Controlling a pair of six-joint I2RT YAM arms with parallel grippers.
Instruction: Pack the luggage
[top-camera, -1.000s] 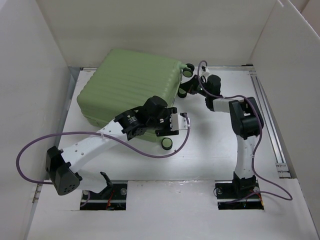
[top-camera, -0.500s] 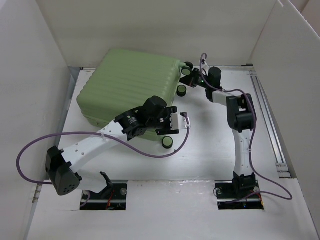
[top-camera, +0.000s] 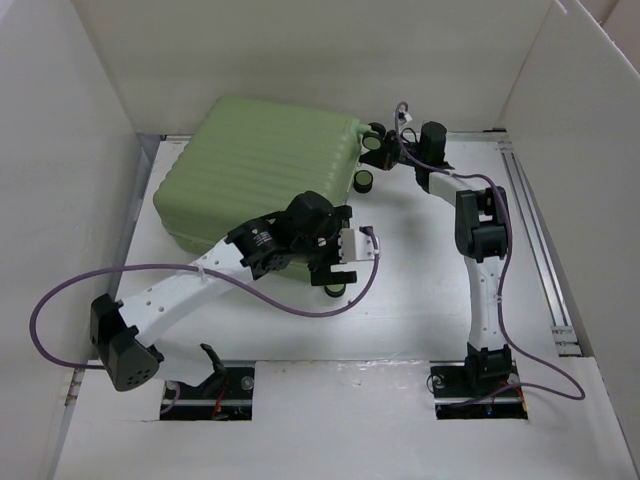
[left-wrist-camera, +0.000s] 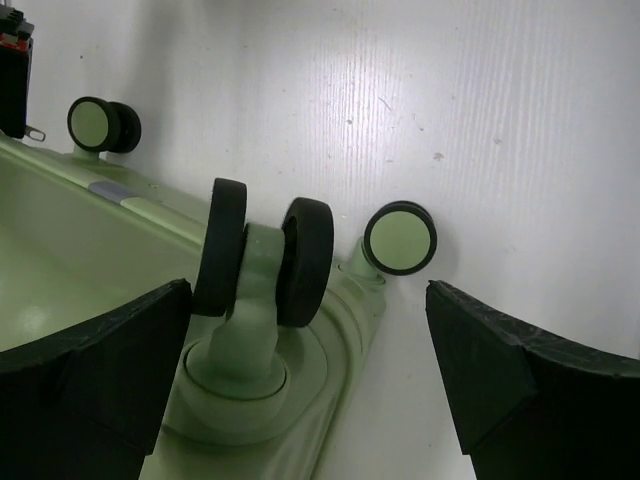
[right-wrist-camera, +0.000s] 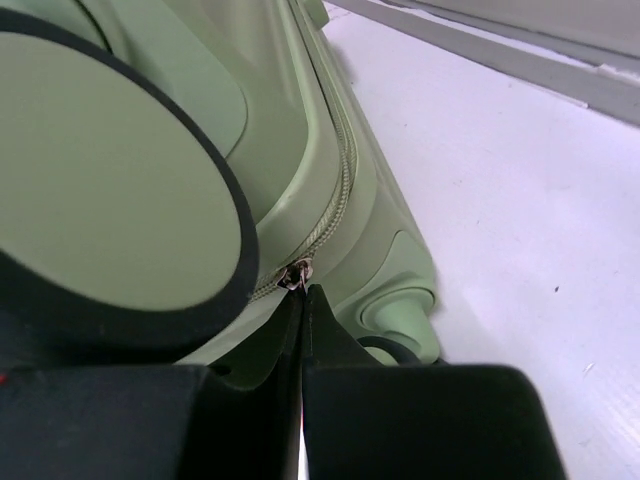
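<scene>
The luggage (top-camera: 260, 170) lies shut on the table's far left, a light-green ribbed shell with black wheels. My left gripper (top-camera: 335, 265) hangs over its near right corner. In the left wrist view it (left-wrist-camera: 308, 290) is open, its fingers (left-wrist-camera: 500, 370) wide to either side of a twin wheel (left-wrist-camera: 265, 262) without touching it. My right gripper (top-camera: 388, 140) reaches to the far right corner of the luggage (right-wrist-camera: 300, 120). In the right wrist view it (right-wrist-camera: 303, 292) is shut, its tips pinching the zipper pull (right-wrist-camera: 296, 275) beside a big wheel (right-wrist-camera: 110, 190).
White walls close in the table on the left, back and right. A metal rail (top-camera: 540, 230) runs along the right edge. A purple cable (top-camera: 150, 268) loops from the left arm over the near table. Another wheel (left-wrist-camera: 400, 238) rests on the table by the corner.
My left gripper has opened and let go of the corner wheel. My right gripper has moved slightly at the luggage's far right corner, still shut.
</scene>
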